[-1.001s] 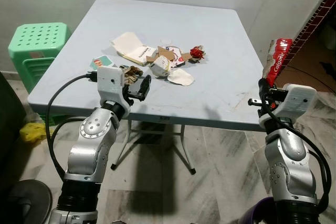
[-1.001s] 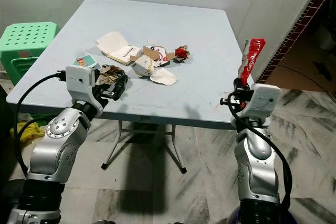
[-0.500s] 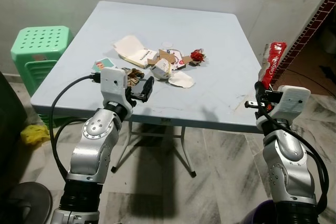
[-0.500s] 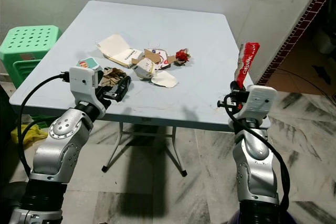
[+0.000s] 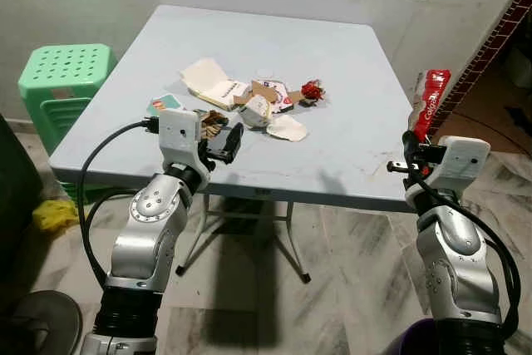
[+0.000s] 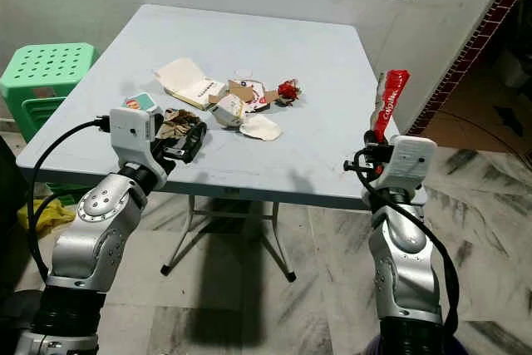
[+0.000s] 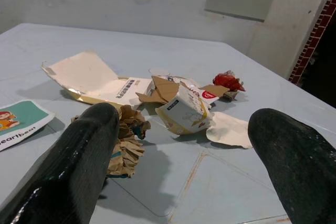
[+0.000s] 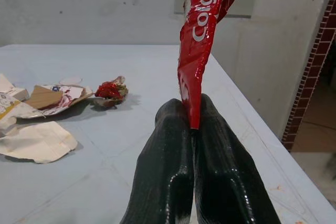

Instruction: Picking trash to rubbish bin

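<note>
Trash lies in the middle of the light blue table [image 5: 349, 56]: an open cardboard box [image 5: 208, 79], a small carton [image 7: 181, 111], a white paper scrap [image 5: 287, 126], a red crumpled wrapper [image 5: 312, 88], a teal card [image 5: 165, 103] and a crumpled brown paper [image 7: 126, 140]. My left gripper [image 5: 220, 140] is open over the table's front left, just short of the brown paper. Beside the table's right edge, my right gripper [image 8: 186, 106] is shut on a red Colgate toothpaste wrapper [image 5: 426, 99] that stands upright from its fingers.
A green plastic stool [image 5: 58, 72] stands left of the table, with a yellow object [image 5: 51, 212] on the floor below it. A purple rim [image 5: 407, 342] shows by my right side. A wall runs behind the table and a brick edge [image 5: 499, 31] to the right.
The whole view has shifted slightly. Both arms keep about the same pose, and the Colgate wrapper stays in the right gripper.
</note>
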{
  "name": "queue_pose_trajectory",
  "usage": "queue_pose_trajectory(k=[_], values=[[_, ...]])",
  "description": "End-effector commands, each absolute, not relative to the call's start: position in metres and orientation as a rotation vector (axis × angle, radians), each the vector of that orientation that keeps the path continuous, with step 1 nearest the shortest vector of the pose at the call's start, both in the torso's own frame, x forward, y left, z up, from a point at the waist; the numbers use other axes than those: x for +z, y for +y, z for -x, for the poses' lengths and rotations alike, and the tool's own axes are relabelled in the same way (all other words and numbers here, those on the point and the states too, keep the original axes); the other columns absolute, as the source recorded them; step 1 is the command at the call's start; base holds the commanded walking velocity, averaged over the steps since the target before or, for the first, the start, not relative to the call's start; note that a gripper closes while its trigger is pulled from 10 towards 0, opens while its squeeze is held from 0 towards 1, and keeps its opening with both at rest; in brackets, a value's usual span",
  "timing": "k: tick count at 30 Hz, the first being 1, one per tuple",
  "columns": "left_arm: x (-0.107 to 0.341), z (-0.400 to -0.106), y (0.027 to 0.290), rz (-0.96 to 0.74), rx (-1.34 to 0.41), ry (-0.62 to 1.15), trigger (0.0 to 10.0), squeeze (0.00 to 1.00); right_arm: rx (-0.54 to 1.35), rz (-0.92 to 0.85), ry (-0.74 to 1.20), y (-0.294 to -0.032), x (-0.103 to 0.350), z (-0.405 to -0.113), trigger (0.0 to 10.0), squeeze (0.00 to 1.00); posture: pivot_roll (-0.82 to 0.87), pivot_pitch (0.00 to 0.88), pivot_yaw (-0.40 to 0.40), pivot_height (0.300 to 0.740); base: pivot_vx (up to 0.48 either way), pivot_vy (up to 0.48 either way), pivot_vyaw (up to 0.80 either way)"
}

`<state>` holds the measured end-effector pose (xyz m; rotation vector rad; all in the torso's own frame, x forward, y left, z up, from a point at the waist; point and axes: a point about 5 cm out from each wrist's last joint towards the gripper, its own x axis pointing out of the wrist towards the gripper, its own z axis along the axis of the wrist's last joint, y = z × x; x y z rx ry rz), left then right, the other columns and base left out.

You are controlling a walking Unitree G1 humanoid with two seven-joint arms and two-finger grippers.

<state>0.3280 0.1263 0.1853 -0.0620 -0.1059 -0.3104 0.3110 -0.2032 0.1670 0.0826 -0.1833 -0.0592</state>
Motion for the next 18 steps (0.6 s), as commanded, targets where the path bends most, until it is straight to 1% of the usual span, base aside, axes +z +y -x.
queue_pose_trajectory(k=[1, 18], values=[[0.1843, -0.3262, 0.126, 0.061, -0.313, -0.104, 10.0, 0.0, -0.073, -0.07, -0.183, -0.208, 0.1697, -0.3094, 10.0, 0.0, 0.01, 0.068, -0.09, 0.74, 0.0, 0.0, -0.66], [0.1847, -0.3263, 0.1258, 0.062, -0.314, -0.103, 10.0, 0.0, -0.079, -0.067, -0.163, -0.2083, 0.1679, -0.3098, 10.0, 0.0, 0.01, 0.074, -0.092, 0.74, 0.0, 0.0, -0.73]])
